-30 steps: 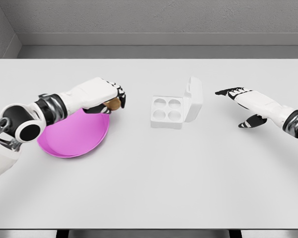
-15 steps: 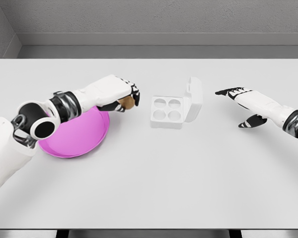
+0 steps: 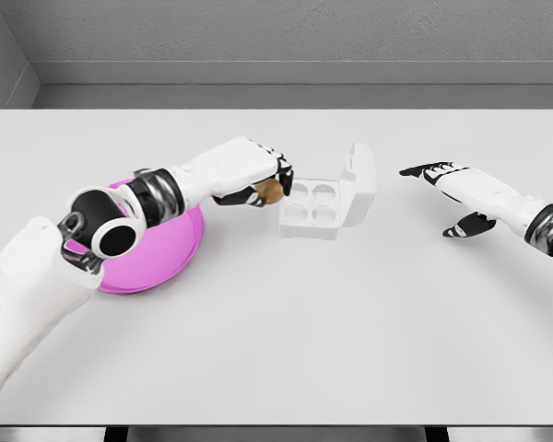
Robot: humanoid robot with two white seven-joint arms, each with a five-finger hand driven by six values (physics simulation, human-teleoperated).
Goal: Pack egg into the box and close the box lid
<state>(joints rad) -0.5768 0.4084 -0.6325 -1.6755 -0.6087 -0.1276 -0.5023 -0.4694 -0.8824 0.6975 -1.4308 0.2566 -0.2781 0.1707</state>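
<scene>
My left hand (image 3: 265, 185) is shut on a brown egg (image 3: 270, 191), held just above the table at the left edge of the white egg box (image 3: 311, 210). The box has four round cups, all showing bare white, and its lid (image 3: 358, 183) stands open and upright on the right side. My right hand (image 3: 453, 195) hovers open to the right of the box, well apart from it, fingers spread and holding nothing.
A pink plate (image 3: 170, 249) lies on the white table (image 3: 286, 341) at the left, partly under my left forearm. A strip of grey floor lies between the table's far edge and a grey wall.
My left hand has carried the egg rightward from over the pink plate to the left edge of the box. The right hand has not moved.
</scene>
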